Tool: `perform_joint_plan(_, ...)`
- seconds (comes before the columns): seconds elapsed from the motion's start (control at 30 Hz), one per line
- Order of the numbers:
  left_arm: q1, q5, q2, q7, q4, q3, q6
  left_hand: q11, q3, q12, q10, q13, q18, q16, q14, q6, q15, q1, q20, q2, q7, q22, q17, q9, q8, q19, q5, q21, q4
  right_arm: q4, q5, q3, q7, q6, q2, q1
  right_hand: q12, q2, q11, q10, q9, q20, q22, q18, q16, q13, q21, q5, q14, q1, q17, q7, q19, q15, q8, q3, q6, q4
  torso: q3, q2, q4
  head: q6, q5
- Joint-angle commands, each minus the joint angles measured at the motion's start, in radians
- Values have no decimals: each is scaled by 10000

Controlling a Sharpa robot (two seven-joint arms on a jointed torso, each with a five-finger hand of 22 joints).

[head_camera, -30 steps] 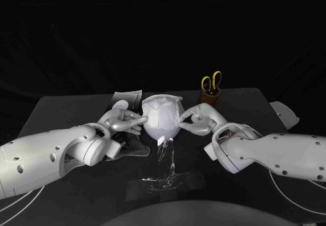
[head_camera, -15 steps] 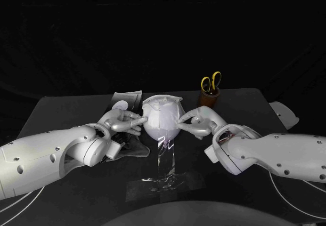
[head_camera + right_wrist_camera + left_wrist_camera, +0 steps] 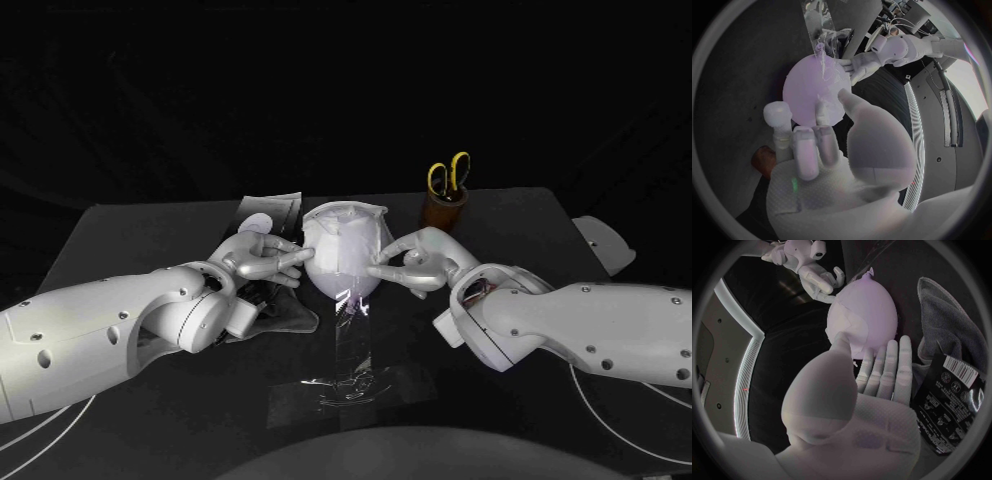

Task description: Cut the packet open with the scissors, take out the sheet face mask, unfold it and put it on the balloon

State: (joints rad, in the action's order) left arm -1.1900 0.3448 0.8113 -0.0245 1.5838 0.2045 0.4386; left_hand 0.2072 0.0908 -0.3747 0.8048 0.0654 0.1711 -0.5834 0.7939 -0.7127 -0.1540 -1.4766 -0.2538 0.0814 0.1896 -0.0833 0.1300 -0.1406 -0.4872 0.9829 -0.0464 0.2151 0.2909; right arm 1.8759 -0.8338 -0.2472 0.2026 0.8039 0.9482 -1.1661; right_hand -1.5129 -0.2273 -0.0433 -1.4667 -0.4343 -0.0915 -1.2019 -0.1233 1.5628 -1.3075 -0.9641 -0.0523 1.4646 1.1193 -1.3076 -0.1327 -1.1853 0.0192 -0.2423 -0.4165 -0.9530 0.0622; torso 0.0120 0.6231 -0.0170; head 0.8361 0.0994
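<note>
A pale balloon (image 3: pixel 343 262) stands on a clear stand (image 3: pixel 348 365) at the table's middle, with the white sheet face mask (image 3: pixel 346 222) draped over its top and front. My left hand (image 3: pixel 260 258) presses its thumb on the mask (image 3: pixel 849 330) at the balloon's (image 3: pixel 870 310) left side, with the fingers spread alongside. At the balloon's (image 3: pixel 811 85) right side, my right hand (image 3: pixel 415 262) pinches the mask's edge. The scissors (image 3: pixel 449 177) with yellow handles stand in a brown holder (image 3: pixel 444 211) at the back right. The cut black packet (image 3: pixel 270 207) (image 3: pixel 947 390) lies behind my left hand.
A grey cloth (image 3: pixel 284 312) (image 3: pixel 949 325) lies under my left wrist. A clear taped base (image 3: pixel 353 392) spreads around the stand's foot near the front edge. A white object (image 3: pixel 603 243) sits at the table's right edge.
My right hand's fingers have shifted a little lower along the balloon's right side. My left hand and the balloon stay as they were.
</note>
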Motion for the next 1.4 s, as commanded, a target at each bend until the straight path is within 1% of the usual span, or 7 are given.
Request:
perform_joint_plan(0.03,9,-28,-35,34,36,4,-167,-12,27,25,73,-14,119,65,73,-63,-30,-1,12,-83,720,9,-13,4,26,59,-13,-34,-3,11,-9,-2,-233,65,-32,10,-58,79,-60,-830,9,-40,-21,-109,64,-2289,35,-1,1046,-48,-2585,32,-12,-77,60,44,-56,9,-2,1,-3,9,13)
perform_joint_plan(0.2,9,-39,-38,37,37,5,-170,-21,45,45,113,-14,120,95,104,-106,-23,-30,18,-108,711,27,-23,14,50,90,-13,-59,-4,-27,33,0,-377,567,-103,9,-321,441,29,-940,-20,-16,-165,-80,80,-2463,-186,16,1062,134,-2632,140,-214,-9,-24,225,-458,188,3,4,-7,5,30)
perform_joint_plan(0.23,9,-41,-38,38,38,5,-171,-21,45,45,113,-14,120,95,104,-106,-23,-30,18,-108,711,27,-23,14,50,90,-13,-59,-4,-47,50,0,-436,713,-124,9,-432,771,92,-984,-55,-5,-241,-56,80,-2536,-313,34,1062,310,-2632,219,-302,12,-117,56,-657,191,3,4,-6,8,30)
perform_joint_plan(0.27,9,-43,-39,37,39,5,-171,-23,49,48,122,-13,120,101,111,-116,-21,-35,20,-114,709,31,-25,16,54,96,-13,-64,-5,-70,59,0,-487,856,-147,9,-462,840,122,-996,-61,14,-266,-52,80,-2556,-353,37,1062,405,-2632,252,-338,51,-135,29,-723,168,3,4,-5,10,29)
perform_joint_plan(0.43,9,-48,-43,37,46,5,-170,-28,59,57,144,-13,120,115,129,-139,-17,-49,23,-126,703,40,-29,21,64,112,-13,-76,-5,-190,43,1,-599,1298,-243,9,-579,1474,563,-1041,-231,209,-544,35,80,-2633,-810,32,1062,1611,-2632,746,-694,413,-520,-512,-1506,-479,4,5,-9,17,26)
perform_joint_plan(0.93,8,-95,-41,41,54,5,-142,-39,78,78,184,-13,120,145,161,-184,-8,-87,30,-149,690,57,-38,31,88,144,-13,-100,-12,-359,-144,3,-322,1500,-397,8,-579,1464,679,-1041,-358,344,-638,70,80,-2633,-934,35,1062,1791,-2632,858,-813,558,-720,-622,-1771,-777,-1,-2,1,42,52)
perform_joint_plan(1.4,8,-102,-63,101,13,5,-76,-65,126,123,292,-11,122,210,253,-299,15,-188,50,-217,663,94,-56,53,140,227,-12,-154,-20,134,-126,3,-273,1410,143,7,-579,1467,698,-1041,-386,366,-662,79,80,-2633,-960,35,1062,1816,-2632,872,-838,580,-764,-688,-1827,-857,-5,-3,4,11,-71)
